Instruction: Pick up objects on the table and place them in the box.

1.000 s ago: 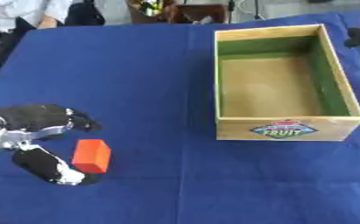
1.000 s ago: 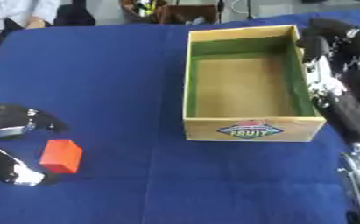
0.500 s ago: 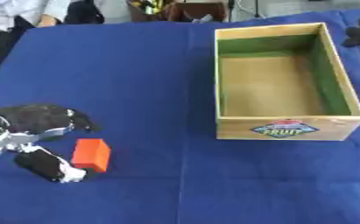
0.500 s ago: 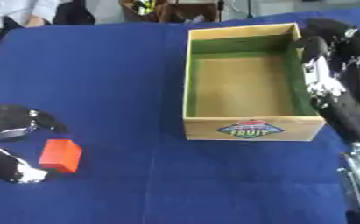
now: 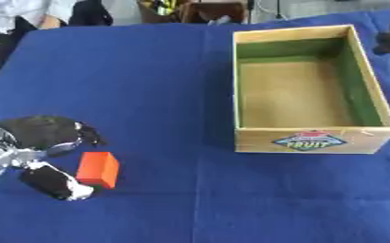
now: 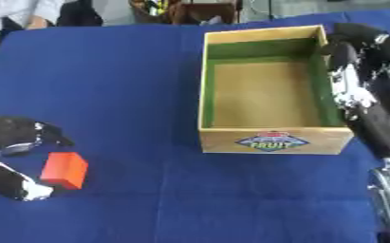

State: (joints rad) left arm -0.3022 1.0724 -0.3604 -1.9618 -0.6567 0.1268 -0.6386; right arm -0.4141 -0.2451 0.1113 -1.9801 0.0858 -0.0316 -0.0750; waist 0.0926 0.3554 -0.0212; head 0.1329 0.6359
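An open rectangular wooden box (image 5: pixel 314 85) with green-painted inner walls and a bare tan floor stands in the upper right of the frame on a table covered with a dark blue cloth (image 5: pixel 148 76); nothing lies inside it, and a colourful fruit label (image 5: pixel 311 141) marks its near wall. In the lower left of the frame a small orange rectangular block (image 5: pixel 98 169) rests on the cloth, well apart from the box. The robot's left hand (image 5: pixel 33 142), black with silver parts, sits around this block: its curved dark fingers arch just above and to the left of it, while its thumb (image 5: pixel 55 182) lies just below and beside it, so the hand is spread wide about the block without visibly closing on it. The robot's right hand (image 6: pixel 366 95) shows along the right edge of the right eye view, just beside the box's right wall, its long dark fingers stretched out straight and holding nothing
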